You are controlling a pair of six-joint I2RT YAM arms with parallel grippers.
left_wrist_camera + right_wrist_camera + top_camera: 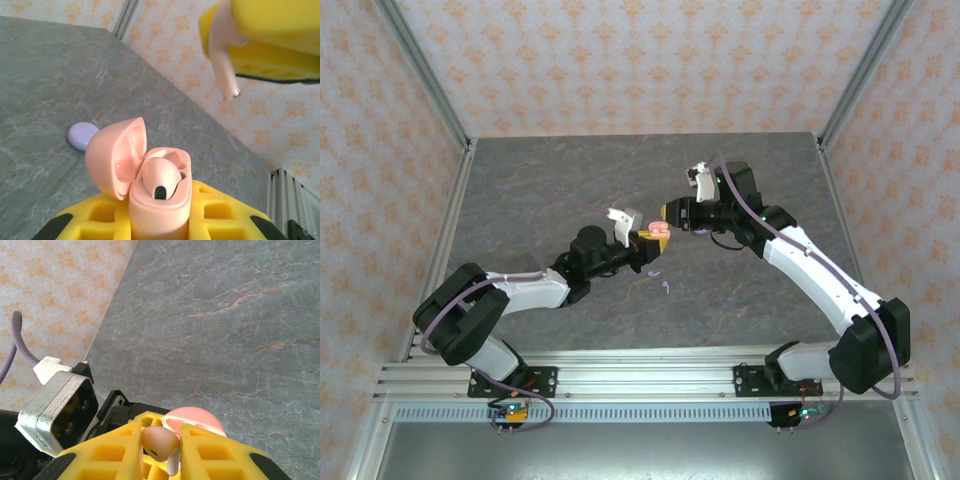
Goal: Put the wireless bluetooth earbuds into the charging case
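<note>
My left gripper point(160, 222) is shut on the base of the pale pink charging case point(162, 200), held upright above the table. Its lid point(112, 157) is swung open to the left. One pink earbud point(159, 176) sits in a slot inside. My right gripper point(161, 437) is shut on a second pink earbud point(159, 444), stem pointing down. In the left wrist view that earbud point(222, 55) hangs above and to the right of the open case, apart from it. From above, the two grippers meet at mid-table around the case point(661, 231).
A lilac round case point(82, 136) lies shut on the grey table beyond the pink one. Two tiny lilac pieces point(653, 272) point(666, 287) lie on the table just in front of the grippers. Patterned walls and metal posts enclose the table.
</note>
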